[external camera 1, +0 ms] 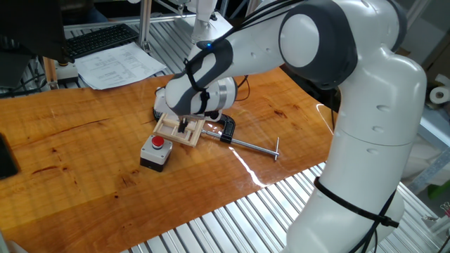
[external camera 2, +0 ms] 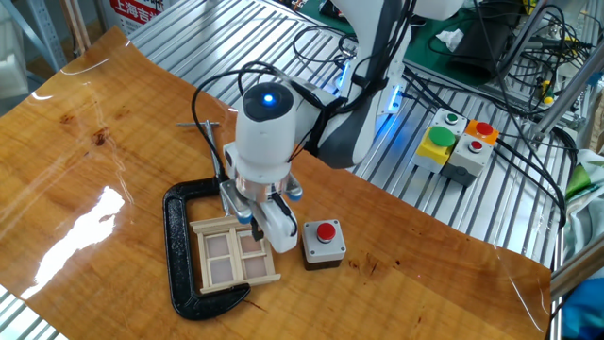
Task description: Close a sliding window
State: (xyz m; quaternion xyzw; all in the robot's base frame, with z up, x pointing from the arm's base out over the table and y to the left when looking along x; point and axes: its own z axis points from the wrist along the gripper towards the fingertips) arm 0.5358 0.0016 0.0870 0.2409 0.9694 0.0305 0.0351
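Observation:
The sliding window [external camera 2: 229,255] is a small pale wooden frame with four panes. It lies flat on the table inside the black C-clamp [external camera 2: 177,247]. In one fixed view it [external camera 1: 174,129] shows just under the wrist. My gripper [external camera 2: 254,225] points straight down over the window's right side, with its fingertips at the frame's edge by the crossbar. The fingers look pressed together with nothing between them. In one fixed view the gripper [external camera 1: 185,127] sits right over the frame, and the hand hides part of the window.
A grey box with a red button [external camera 2: 324,242] stands just right of the window, and shows in one fixed view [external camera 1: 155,151] too. The clamp's long screw rod [external camera 1: 254,147] lies on the table. A keyboard [external camera 1: 98,39], papers [external camera 1: 119,66] and button boxes [external camera 2: 455,143] lie beyond the table.

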